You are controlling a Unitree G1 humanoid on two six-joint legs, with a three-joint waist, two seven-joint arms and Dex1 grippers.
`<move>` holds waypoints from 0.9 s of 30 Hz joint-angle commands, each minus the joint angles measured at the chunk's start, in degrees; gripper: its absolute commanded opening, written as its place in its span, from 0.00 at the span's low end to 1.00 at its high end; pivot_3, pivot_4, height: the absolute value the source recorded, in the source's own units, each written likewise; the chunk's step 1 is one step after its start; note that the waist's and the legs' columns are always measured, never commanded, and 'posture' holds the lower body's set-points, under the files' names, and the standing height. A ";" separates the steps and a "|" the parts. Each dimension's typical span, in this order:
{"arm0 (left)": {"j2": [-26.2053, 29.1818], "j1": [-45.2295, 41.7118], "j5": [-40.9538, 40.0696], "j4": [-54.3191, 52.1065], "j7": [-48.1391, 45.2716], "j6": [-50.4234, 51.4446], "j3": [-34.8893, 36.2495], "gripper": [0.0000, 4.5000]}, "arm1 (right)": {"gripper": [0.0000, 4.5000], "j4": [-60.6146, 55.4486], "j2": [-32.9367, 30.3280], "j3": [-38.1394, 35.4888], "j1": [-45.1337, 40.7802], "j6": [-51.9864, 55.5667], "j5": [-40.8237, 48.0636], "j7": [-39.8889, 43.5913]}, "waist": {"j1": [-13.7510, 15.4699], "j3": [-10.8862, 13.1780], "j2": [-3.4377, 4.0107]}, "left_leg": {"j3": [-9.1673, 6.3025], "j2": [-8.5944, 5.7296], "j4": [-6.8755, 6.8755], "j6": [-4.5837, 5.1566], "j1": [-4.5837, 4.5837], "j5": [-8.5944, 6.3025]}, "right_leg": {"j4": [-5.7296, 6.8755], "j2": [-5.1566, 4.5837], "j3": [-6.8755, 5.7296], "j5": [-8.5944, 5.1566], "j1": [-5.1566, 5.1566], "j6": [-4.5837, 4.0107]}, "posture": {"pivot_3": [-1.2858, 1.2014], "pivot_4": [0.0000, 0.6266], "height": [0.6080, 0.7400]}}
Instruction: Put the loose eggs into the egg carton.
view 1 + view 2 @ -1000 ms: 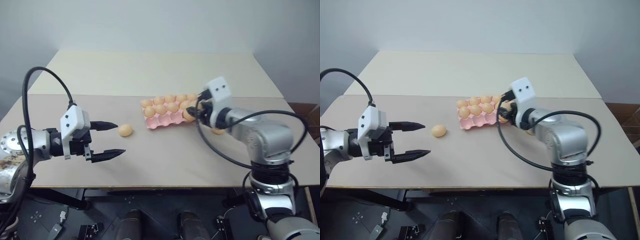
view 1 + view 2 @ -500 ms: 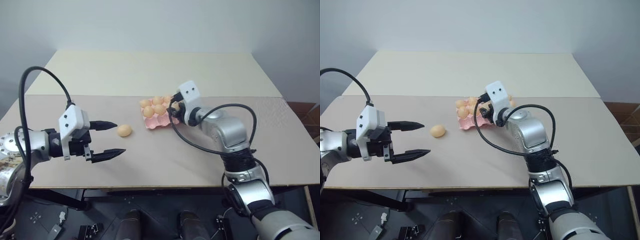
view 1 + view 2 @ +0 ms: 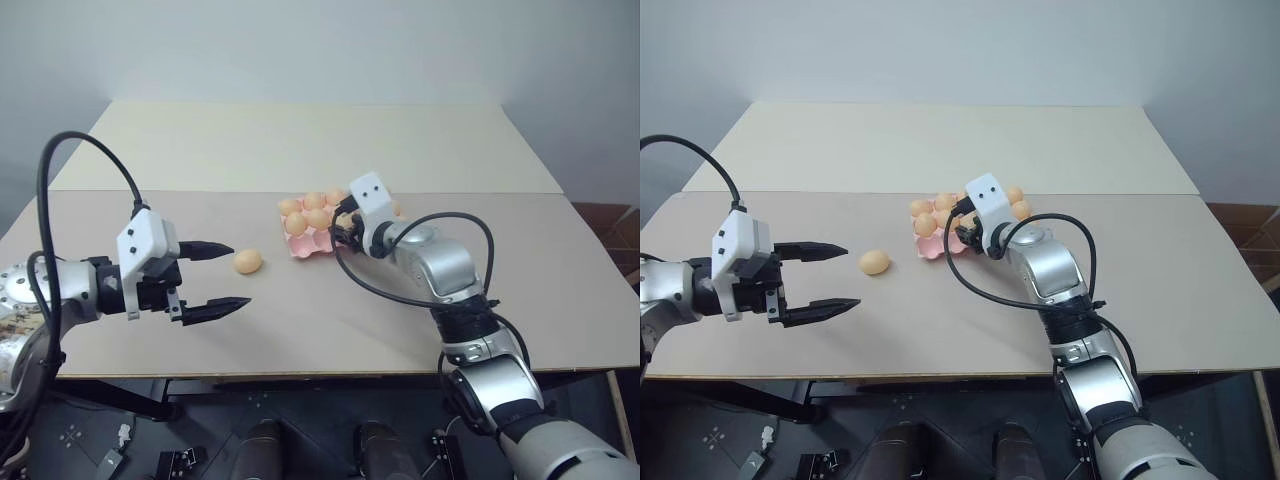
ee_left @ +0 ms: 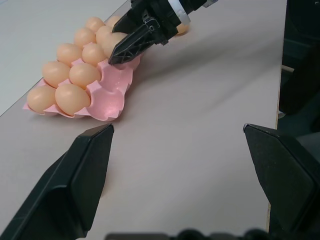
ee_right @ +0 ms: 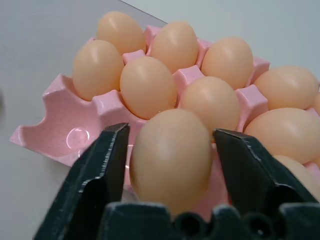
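Now a tan-orange egg (image 5: pixel 171 156) is seen between the parted fingers of the right gripper (image 5: pixel 170 165), over the flat pink moulded egg carton (image 5: pixel 60 136). The left gripper (image 3: pixel 215 277) is spread wide and empty near another loose egg (image 3: pixel 248 261) on the beige table (image 3: pixel 330 320).

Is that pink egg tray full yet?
No. The egg carton has empty cups along its near edge, and two loose eggs lie on the table.

Smooth eggs (image 5: pixel 149 85) sit in a glossy moulded carton (image 5: pixel 60 132).
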 commanded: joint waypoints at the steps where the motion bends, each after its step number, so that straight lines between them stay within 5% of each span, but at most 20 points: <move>1: 0.77 -0.44 -0.96 -1.23 0.10 -0.59 1.66 1.00 | 0.98 -1.26 -0.12 -0.46 -0.90 -1.95 -0.89 0.34 | 0.01 0.00 0.00 | 0.00 0.00 0.00 0.00 0.00 0.00 | 0.00 0.00 0.00 0.00 0.00 0.00 | 0.52 0.24 1.00; 11: 0.18 -0.26 -1.84 -1.75 1.22 -0.04 2.67 1.00 | 0.99 -21.67 -4.42 -8.09 3.04 6.62 5.35 2.99 | 0.31 0.00 0.01 | 0.00 0.00 0.00 0.00 -0.32 0.00 | 0.06 -0.02 0.01 0.00 -0.37 0.00 | 0.52 0.24 1.00; 19: 0.23 -0.93 -3.75 -1.77 2.86 0.63 3.11 1.00 | 0.99 -45.99 -18.65 -22.58 13.83 14.39 20.90 14.84 | 0.52 0.00 0.00 | -0.02 -0.01 0.00 -0.01 -0.63 -0.01 | 0.07 -0.03 -0.02 0.01 -0.60 0.00 | 0.52 0.24 1.00; 27: 0.82 -3.17 -4.15 -0.12 2.49 0.38 2.06 1.00 | 0.99 -48.45 -39.28 -46.68 21.87 19.50 42.26 31.87 | 0.53 0.01 -0.02 | -0.02 0.01 0.02 -0.01 -0.56 -0.01 | 0.03 0.00 -0.02 0.01 -0.51 -0.01 | 0.52 0.24 1.00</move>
